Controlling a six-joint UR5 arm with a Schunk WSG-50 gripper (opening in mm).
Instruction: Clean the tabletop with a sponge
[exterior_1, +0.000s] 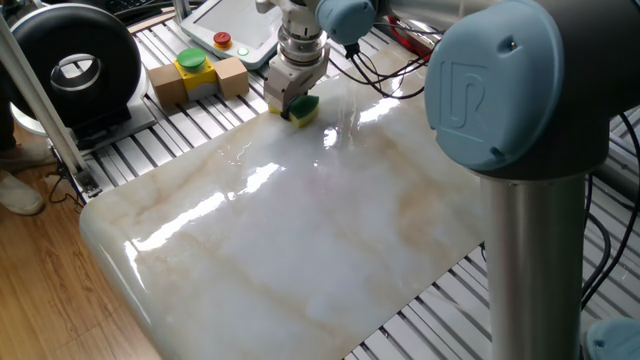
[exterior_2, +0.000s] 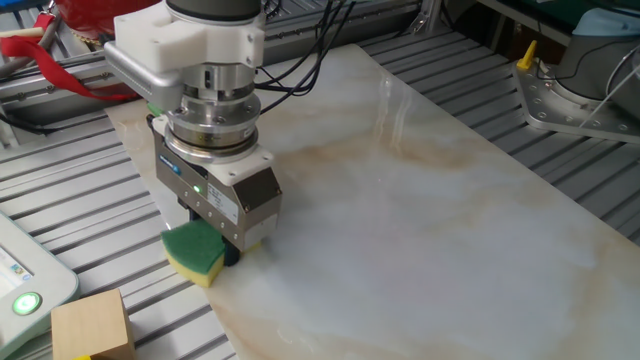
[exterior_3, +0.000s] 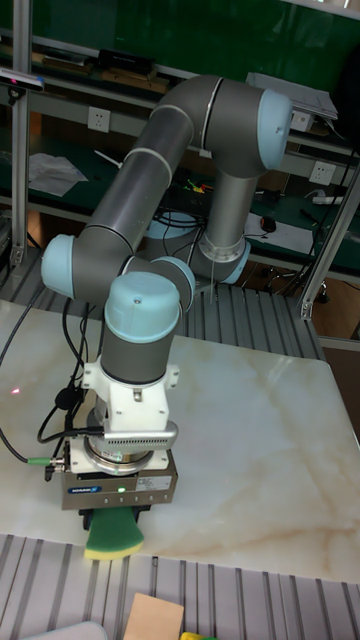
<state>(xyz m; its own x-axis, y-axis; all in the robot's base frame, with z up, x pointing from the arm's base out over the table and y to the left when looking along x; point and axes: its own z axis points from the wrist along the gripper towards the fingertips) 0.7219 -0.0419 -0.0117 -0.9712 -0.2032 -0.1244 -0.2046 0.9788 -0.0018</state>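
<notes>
One grey robot claw (exterior_2: 228, 248) points straight down, its fingers clamped on a small green-and-yellow flared sponge (exterior_2: 197, 252). Sponge presses the glossy white marble-look tabletop (exterior_2: 430, 220) at its edge, around eight o'clock in the other fixed view.

- We see the tabletop (exterior_1: 300, 240), a glossy white marble-look slab, lying on the ribbed grey slat surface (exterior_2: 90, 200).
- We find the sponge (exterior_2: 195, 253) pressed on the slab's edge.
- Wooden blocks (exterior_1: 195, 80) sit on the slats beside the slab.

One sponge (exterior_2: 195, 252), one tabletop (exterior_2: 420, 230), one arm (exterior_3: 150, 240)
</notes>
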